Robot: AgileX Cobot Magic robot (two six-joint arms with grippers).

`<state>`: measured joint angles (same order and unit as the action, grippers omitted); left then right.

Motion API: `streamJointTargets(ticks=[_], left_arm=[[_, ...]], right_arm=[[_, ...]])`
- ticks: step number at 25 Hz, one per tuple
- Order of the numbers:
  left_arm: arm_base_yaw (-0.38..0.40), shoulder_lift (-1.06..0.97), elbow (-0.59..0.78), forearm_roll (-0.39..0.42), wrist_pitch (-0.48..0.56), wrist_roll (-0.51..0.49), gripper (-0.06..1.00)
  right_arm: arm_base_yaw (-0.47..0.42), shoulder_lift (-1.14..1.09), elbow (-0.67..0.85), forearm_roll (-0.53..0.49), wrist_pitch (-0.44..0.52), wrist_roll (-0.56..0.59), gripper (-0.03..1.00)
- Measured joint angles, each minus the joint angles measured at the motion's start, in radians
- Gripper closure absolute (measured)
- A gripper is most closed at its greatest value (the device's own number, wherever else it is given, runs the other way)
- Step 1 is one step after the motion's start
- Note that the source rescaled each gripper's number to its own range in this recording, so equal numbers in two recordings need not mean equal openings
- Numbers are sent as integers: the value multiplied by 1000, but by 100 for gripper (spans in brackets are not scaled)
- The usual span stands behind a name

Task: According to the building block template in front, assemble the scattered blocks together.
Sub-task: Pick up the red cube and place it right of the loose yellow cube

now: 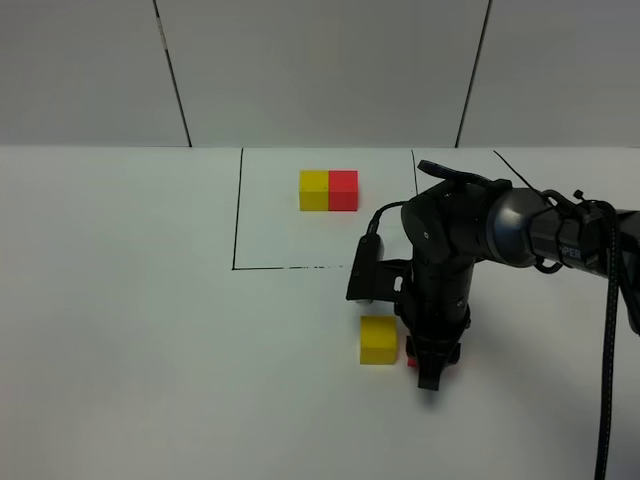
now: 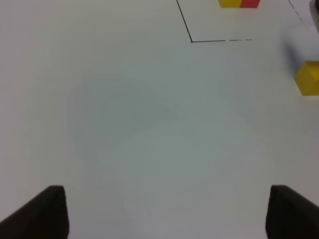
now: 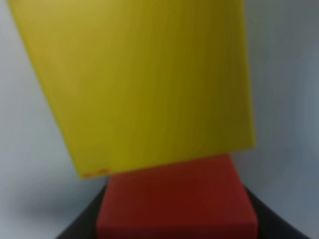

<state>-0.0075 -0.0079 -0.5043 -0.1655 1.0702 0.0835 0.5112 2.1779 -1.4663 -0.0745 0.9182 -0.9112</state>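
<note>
The building block template (image 1: 328, 190), a yellow and a red cube joined side by side, sits inside a black-lined rectangle at the back; its lower edge also shows in the left wrist view (image 2: 238, 3). The loose yellow cube (image 1: 379, 339) (image 2: 309, 78) rests on the white table in front of the frame. My right gripper (image 1: 430, 365) points down just right of it, shut on the loose red cube (image 1: 411, 361), which is mostly hidden. In the right wrist view the red cube (image 3: 177, 199) sits between dark fingers and is close to the yellow cube (image 3: 139, 84). My left gripper (image 2: 164, 214) is open and holds nothing.
The black frame line (image 1: 238, 220) runs along the template's left and front sides. A thick black cable (image 1: 610, 330) hangs at the right edge beside the right arm (image 1: 500, 225). The table surface (image 1: 130, 320) is plain white.
</note>
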Motion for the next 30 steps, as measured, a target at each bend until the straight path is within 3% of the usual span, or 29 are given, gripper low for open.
streamJointTargets(ticks=[30], left_arm=[[0, 0, 0, 0, 0, 0, 3]], right_arm=[[0, 17, -25, 46, -23, -87, 97]])
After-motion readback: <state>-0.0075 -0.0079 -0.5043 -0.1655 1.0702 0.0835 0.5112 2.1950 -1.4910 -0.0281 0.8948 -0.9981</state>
